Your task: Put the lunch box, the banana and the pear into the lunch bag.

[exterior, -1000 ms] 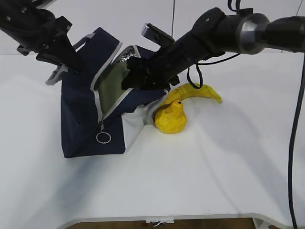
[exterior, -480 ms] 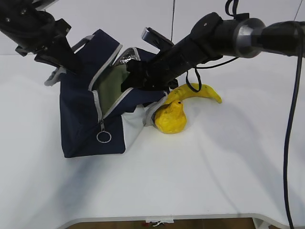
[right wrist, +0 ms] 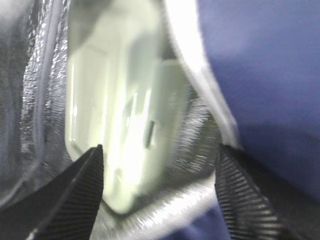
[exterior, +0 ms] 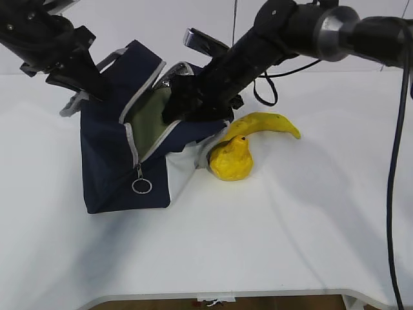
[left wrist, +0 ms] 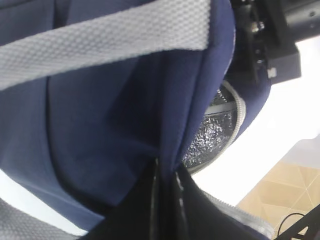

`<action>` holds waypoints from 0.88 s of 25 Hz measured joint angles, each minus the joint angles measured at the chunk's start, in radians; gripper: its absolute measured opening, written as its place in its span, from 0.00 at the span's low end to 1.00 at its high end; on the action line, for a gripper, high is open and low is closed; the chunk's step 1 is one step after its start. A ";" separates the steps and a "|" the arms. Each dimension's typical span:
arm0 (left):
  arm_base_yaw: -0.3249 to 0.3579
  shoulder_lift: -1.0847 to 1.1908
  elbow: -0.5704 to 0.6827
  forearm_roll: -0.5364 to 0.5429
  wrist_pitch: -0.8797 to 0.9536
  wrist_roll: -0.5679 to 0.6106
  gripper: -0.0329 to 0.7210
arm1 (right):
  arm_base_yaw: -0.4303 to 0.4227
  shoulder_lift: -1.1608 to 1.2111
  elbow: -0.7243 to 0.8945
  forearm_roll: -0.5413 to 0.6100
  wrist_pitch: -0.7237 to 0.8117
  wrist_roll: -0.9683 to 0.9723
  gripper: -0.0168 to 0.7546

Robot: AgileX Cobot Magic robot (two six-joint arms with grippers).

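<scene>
The right gripper (right wrist: pixel 157 195) gapes wide at the lunch bag (exterior: pixel 110 168) mouth, the lunch box (right wrist: pixel 120 115) lying loose inside. The left gripper (left wrist: pixel 165 192) pinches the bag's far wall.

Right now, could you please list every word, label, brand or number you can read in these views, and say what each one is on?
None: no readable text in any view.
lunch bag: plain navy fabric, no logo or label showing.
lunch box: pale green lid, blurred, no lettering discernible.
banana and pear: no stickers visible.
</scene>
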 joint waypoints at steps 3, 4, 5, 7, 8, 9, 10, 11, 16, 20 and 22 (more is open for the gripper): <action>0.000 0.000 0.000 0.000 0.003 0.000 0.04 | 0.000 0.004 -0.072 -0.116 0.073 0.072 0.74; 0.000 0.000 0.000 0.000 0.003 0.000 0.03 | 0.000 0.004 -0.098 -0.152 0.096 0.092 0.74; 0.000 0.000 0.000 0.000 0.004 0.000 0.03 | 0.000 0.004 -0.125 -0.182 0.120 0.112 0.74; 0.000 0.000 0.000 0.004 0.004 0.000 0.03 | 0.000 0.004 -0.176 -0.224 0.166 0.137 0.74; 0.000 0.000 0.000 0.004 0.005 0.000 0.03 | 0.000 0.004 -0.204 -0.243 0.184 0.148 0.74; 0.000 0.000 0.000 0.006 0.005 0.000 0.03 | 0.000 0.004 -0.231 -0.257 0.202 0.157 0.74; 0.000 0.000 0.000 0.008 0.005 0.000 0.03 | 0.000 0.004 -0.254 -0.273 0.213 0.171 0.74; 0.000 0.000 0.000 0.008 0.006 0.000 0.03 | 0.000 0.004 -0.280 -0.292 0.219 0.187 0.74; 0.000 0.000 0.000 0.016 0.011 0.000 0.03 | 0.000 0.004 -0.382 -0.435 0.232 0.360 0.75; 0.000 0.000 0.000 0.039 0.015 0.000 0.04 | -0.002 0.004 -0.398 -0.527 0.237 0.482 0.75; 0.000 0.000 0.000 0.054 0.016 0.000 0.03 | -0.002 0.004 -0.398 -0.537 0.238 0.522 0.75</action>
